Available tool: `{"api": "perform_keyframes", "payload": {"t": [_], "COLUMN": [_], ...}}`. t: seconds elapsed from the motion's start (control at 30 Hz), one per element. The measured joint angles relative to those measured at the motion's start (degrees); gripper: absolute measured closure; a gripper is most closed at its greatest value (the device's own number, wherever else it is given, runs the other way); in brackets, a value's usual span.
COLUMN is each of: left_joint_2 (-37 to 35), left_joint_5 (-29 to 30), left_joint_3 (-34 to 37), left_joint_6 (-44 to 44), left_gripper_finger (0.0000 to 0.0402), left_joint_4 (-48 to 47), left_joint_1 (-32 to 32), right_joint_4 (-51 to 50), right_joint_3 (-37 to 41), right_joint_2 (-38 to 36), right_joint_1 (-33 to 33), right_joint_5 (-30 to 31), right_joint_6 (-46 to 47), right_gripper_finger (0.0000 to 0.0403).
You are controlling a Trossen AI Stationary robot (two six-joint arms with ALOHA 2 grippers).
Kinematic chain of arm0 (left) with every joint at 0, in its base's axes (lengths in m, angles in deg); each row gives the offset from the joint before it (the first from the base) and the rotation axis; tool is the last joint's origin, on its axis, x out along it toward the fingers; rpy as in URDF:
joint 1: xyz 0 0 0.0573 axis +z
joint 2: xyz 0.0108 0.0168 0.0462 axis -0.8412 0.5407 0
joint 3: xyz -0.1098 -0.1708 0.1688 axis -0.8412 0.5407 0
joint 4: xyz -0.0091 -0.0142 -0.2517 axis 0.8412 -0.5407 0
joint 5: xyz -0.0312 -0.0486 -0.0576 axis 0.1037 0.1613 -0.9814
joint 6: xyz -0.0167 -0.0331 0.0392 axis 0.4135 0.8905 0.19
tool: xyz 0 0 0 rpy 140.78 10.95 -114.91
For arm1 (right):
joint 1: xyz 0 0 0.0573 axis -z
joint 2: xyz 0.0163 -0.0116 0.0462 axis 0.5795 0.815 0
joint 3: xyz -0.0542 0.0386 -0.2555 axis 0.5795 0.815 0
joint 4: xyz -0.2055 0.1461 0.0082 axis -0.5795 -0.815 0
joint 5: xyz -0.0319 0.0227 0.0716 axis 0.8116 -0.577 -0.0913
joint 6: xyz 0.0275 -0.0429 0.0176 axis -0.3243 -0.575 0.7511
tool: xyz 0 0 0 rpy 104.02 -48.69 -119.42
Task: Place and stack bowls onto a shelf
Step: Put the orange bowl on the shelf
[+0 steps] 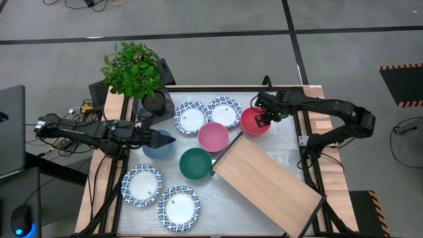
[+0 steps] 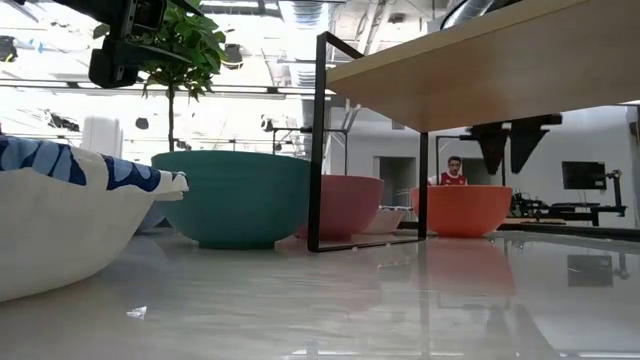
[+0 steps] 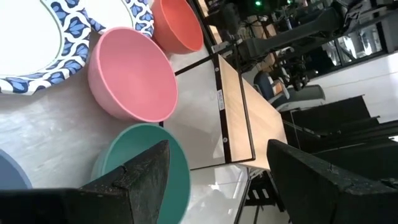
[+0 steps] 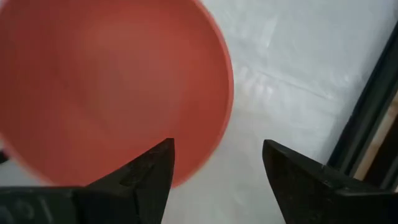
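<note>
Both sets of fingers are part open: right gripper above red bowl, left gripper above blue bowl.

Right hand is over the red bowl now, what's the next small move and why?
Probably lower the right hand so its open fingers straddle the red bowl's rim, then close. One finger sits over the bowl, the other outside, nothing is gripped, and the shelf holds no bowls.

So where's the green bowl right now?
In the high view, the green bowl sits mid-table, below the pink bowl and beside the shelf.
</note>
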Motion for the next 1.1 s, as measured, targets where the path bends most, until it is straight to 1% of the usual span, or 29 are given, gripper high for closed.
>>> {"api": "perform_keyframes", "payload": {"t": [0.2,0.27,0.37,0.47,0.53,0.63,0.67,0.83,0.97,1.1], "left_joint_2": [0.0,0.0,0.0,0.0,0.0,0.0,0.0,0.0,0.0,0.0], "left_joint_5": [0.0,0.0,0.0,0.0,0.1,0.6,1.0,2.9,3.3,4.0], "left_joint_3": [0.0,0.0,0.0,0.0,0.0,0.0,0.0,0.0,0.0,0.0], "left_joint_6": [-0.4,-0.4,-0.4,-0.4,-0.4,-0.4,-0.4,-0.5,-0.5,-0.5], "left_gripper_finger": [0.0148,0.0148,0.0148,0.0148,0.0148,0.0148,0.0148,0.0148,0.0148,0.0148], "left_joint_4": [-0.1,-0.3,-1.3,-2.1,-2.5,-2.7,-2.7,-3.1,-3.2,-3.2], "left_joint_1": [0.0,0.0,0.0,0.0,0.0,0.0,0.0,0.0,0.0,0.0], "right_joint_4": [1.0,1.0,1.4,2.0,2.3,3.1,3.3,3.1,0.6,-1.3], "right_joint_3": [0.1,0.1,0.1,0.1,0.1,-0.1,-0.3,0.0,-0.4,-2.4], "right_joint_2": [5.5,7.1,9.2,10.8,11.5,12.1,11.8,9.0,3.1,-4.0], "right_joint_1": [2.1,2.8,4.3,5.3,5.6,6.1,6.5,8.6,12.2,14.5], "right_joint_5": [-0.1,-0.4,-3.1,-4.7,-4.7,-4.4,-4.8,-5.5,-3.8,-4.6], "right_joint_6": [-0.8,-0.7,-0.8,-0.9,-0.9,-1.4,-2.0,-2.4,-2.5,-3.0], "right_gripper_finger": [0.0135,0.0145,0.0174,0.0222,0.0269,0.0355,0.0374,0.0376,0.0376,0.0377]}}
